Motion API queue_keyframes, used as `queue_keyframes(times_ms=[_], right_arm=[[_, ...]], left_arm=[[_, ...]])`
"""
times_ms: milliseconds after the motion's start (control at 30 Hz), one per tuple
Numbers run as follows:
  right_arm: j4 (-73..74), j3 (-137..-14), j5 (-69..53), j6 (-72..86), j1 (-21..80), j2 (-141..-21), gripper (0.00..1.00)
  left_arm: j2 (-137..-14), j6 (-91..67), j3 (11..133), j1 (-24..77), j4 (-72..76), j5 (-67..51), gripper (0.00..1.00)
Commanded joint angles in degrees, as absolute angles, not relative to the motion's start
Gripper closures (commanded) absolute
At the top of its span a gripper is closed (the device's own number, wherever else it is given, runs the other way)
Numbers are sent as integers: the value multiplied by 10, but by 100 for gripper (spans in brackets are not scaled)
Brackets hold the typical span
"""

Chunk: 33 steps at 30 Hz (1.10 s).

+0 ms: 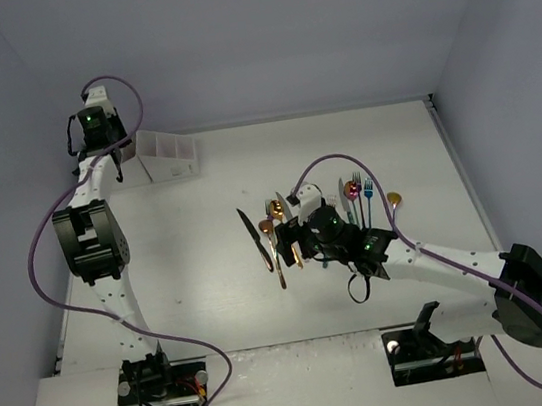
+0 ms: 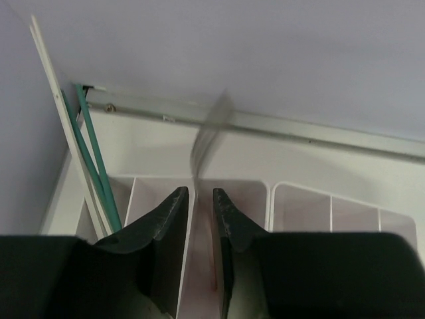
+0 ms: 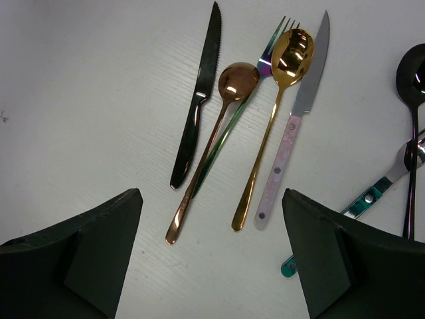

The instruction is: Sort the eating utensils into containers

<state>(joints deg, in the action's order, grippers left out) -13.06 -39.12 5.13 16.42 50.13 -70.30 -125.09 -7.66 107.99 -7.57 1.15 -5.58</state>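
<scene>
Left tool point(image 2: 200, 197): fingers opening to let go of a slim silver utensil point(image 2: 207, 136) (blurred, so I cannot tell its kind), which is over the rack's open compartments.
Rack point(image 1: 165, 155): white, with joined compartments, standing at the far left of the table point(image 1: 190, 275).
Right tool point(image 3: 211, 196): fingers spread wide apart and holding nothing, poised above the loose utensils right of centre.
Loose utensils, left to right: black knife point(image 3: 196, 113), copper spoon point(image 3: 219, 133) lying across an iridescent fork point(image 3: 267, 56), gold spoon point(image 3: 279, 100), pink-handled knife point(image 3: 295, 126).
Further right: black spoon point(image 3: 415, 100) and a teal-handled piece point(image 3: 365, 199), both partly hidden.
</scene>
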Motion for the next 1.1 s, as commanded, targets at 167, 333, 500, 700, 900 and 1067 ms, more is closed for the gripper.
queue_keyframes(times_ms=[167,333,500,700,900,1067], right_arm=[[-117,-379,128,205,489,-669,17],[-51,-395,191,257,454,-681,22],[-5,-412,179,302,391,-721,22],[-2,-441,154,344,357,-791,24],[-2,-473,151,367,345,-876,30],[-2,-491,153,383,340,-939,43]], left_arm=[[-1072,-100,1028,-74,63,-56,46],[-942,-148,934,-67,47,-33,30],[-799,-202,827,-54,-53,-13,26],[-629,-217,646,-33,-140,-41,23],[-469,-225,487,34,-173,-81,23],[-412,-231,419,78,-181,-87,24]])
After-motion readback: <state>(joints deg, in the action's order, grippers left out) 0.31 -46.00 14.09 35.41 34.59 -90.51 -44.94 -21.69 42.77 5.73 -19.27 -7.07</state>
